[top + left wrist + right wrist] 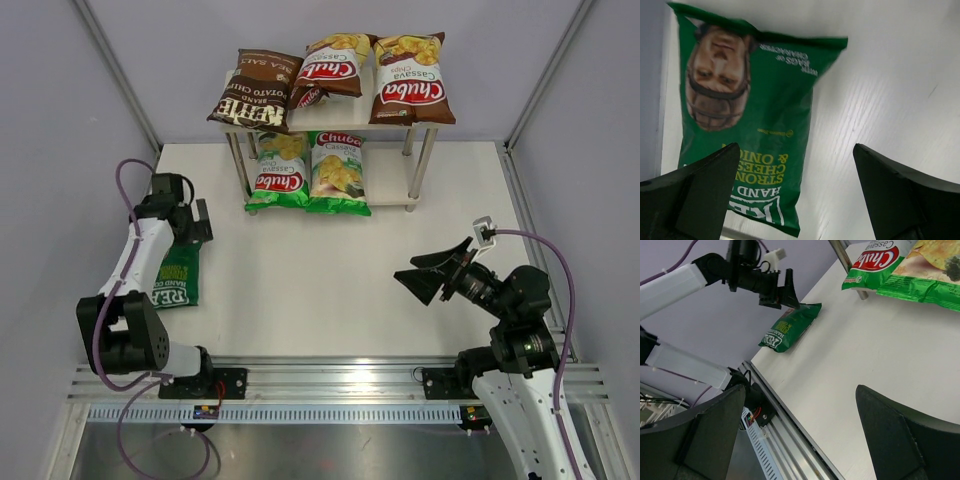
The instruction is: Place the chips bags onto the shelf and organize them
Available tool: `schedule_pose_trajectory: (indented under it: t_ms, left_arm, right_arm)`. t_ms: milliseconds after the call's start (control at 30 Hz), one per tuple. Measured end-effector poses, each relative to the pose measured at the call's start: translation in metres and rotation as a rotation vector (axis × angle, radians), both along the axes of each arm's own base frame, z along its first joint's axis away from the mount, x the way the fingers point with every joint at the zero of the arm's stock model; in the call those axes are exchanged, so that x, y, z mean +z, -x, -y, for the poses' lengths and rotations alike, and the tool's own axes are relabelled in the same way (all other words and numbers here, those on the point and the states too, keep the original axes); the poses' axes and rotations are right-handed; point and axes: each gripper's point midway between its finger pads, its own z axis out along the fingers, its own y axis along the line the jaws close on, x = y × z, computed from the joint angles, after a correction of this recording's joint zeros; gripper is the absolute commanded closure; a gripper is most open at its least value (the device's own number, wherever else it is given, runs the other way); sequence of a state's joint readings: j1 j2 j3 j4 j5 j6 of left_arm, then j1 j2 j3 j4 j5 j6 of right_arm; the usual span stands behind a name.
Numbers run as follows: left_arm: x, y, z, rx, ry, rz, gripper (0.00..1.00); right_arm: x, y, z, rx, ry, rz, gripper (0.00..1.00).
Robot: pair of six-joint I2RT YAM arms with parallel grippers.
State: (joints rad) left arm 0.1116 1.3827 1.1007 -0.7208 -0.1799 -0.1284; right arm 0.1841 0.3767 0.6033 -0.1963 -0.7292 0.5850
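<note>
The shelf (393,192) stands at the back centre. Its top board carries a dark brown Kettle bag (255,90) and two brown Chuba bags (335,65) (412,80). Two green Chuba bags (280,170) (338,172) lean side by side on the lower tier. A dark green REAL bag (175,278) lies flat on the table at the left, partly under my left arm. My left gripper (195,225) hovers open just past the bag's far end, and the bag (760,115) fills the left half of its wrist view. My right gripper (435,272) hangs open and empty at the right.
Grey enclosure walls close in the white table on the left, back and right. An aluminium rail (330,375) with both arm bases runs along the near edge. A shelf leg (842,255) and a green Chuba bag (905,265) show in the right wrist view.
</note>
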Motion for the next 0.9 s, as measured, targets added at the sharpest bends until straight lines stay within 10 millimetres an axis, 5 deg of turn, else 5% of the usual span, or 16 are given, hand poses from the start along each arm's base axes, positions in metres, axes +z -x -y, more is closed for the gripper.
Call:
schedule_pose_trajectory:
  t_ms: [467,567,633,900]
  left_arm:
    - [-0.077,0.025,0.005,-0.081,-0.326,-0.418,0.05]
    - [-0.091,0.029,0.006,-0.086,-0.368,-0.482,0.23]
    - [-0.095,0.033,0.004,-0.08,-0.394,-0.509,0.48]
    - [-0.088,0.034,0.004,-0.065,-0.44,-0.498,0.86]
  right_arm:
    - [0.003,0.01,-0.004,0.051,0.002,0.033,0.01]
    - [0.003,0.01,-0.004,0.051,0.004,0.034,0.0]
    - [0.003,0.01,-0.004,0.05,0.005,0.037,0.01]
    - [0.004,0.011,-0.004,0.05,0.004,0.044,0.01]
